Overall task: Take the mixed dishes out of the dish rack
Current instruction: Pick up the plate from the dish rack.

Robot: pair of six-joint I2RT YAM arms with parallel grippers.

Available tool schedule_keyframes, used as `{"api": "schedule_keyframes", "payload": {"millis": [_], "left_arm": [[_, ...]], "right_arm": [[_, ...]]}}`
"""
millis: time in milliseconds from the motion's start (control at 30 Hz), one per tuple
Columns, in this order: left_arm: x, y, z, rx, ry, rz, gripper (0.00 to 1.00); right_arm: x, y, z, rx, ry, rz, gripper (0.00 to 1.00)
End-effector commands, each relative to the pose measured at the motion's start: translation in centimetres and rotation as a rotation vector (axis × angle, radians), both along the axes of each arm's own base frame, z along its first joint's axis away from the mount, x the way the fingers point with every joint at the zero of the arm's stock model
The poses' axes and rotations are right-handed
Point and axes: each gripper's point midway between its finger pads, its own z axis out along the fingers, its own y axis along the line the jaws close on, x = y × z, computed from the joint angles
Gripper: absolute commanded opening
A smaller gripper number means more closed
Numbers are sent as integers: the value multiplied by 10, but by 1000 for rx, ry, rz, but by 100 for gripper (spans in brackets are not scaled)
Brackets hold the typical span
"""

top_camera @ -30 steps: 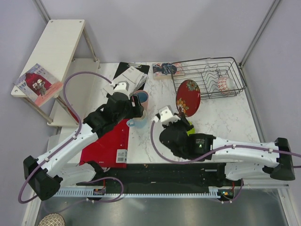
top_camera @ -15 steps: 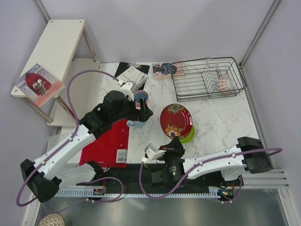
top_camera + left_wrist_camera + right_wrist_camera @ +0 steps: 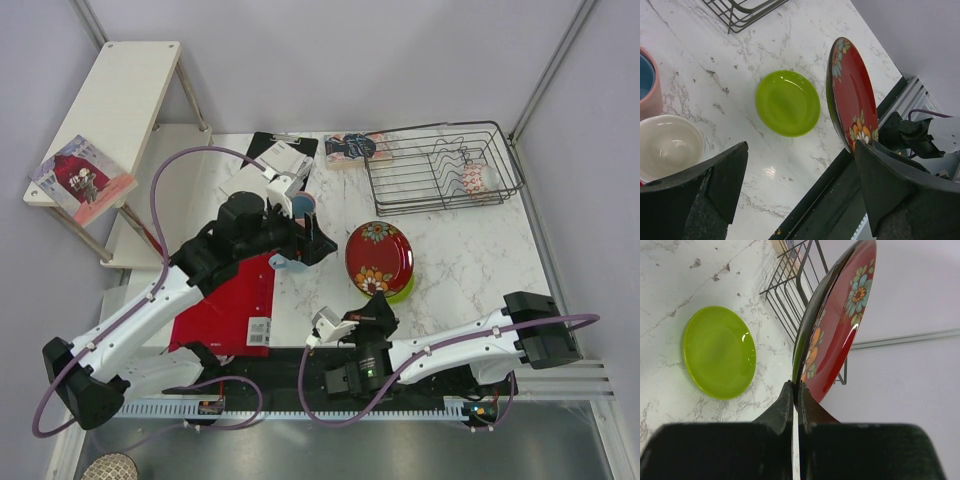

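My right gripper is shut on the lower rim of the dark red floral plate and holds it tilted on edge above the lime-green plate, which lies flat on the marble. In the right wrist view the jaws pinch the red plate beside the green plate. My left gripper is open and empty, hovering by the pink cup and a light blue cup. The dish rack stands at the back right with a small bowl in it.
A flat red board lies under the left arm. A pale wooden shelf unit stands at the far left with a booklet on it. A book and a white box lie behind the cups.
The right arm carried the red plate from beside the rack back toward me and now holds it over the green plate. My left gripper moved slightly right, past the cups.
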Motion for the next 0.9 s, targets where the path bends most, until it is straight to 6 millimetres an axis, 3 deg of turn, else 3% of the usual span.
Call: {"api": "schedule_keyframes", "payload": {"millis": [0,233,433,500,533,600,633,700,733,867], "left_arm": [[2,-16,10,-17,-68,-57,92],[-2,-41,0,-2,-39,-115,88],[-2,-53,-17,26,-6,-131,77],[-3,-55,-17,21,-11,-139,63],[-4,-55,-18,22,-8,-144,50],[-5,-56,-18,21,-11,-151,38],[-5,-56,-18,19,-11,-154,26],[-6,-56,-17,17,-11,-160,14],[-7,-56,-17,15,-10,-164,2],[-9,-56,-16,6,-12,-175,2]], "right_arm": [[2,10,30,27,-134,26,0],[0,14,28,31,-127,31,0],[-1,15,26,31,-124,36,0],[-2,15,25,28,-122,36,0],[-2,15,24,31,-121,37,0],[-2,15,25,34,-121,38,0],[-3,15,25,36,-121,39,0],[-3,16,24,35,-119,41,0],[-3,16,25,36,-121,41,0],[-5,18,23,31,-118,45,0]]}}
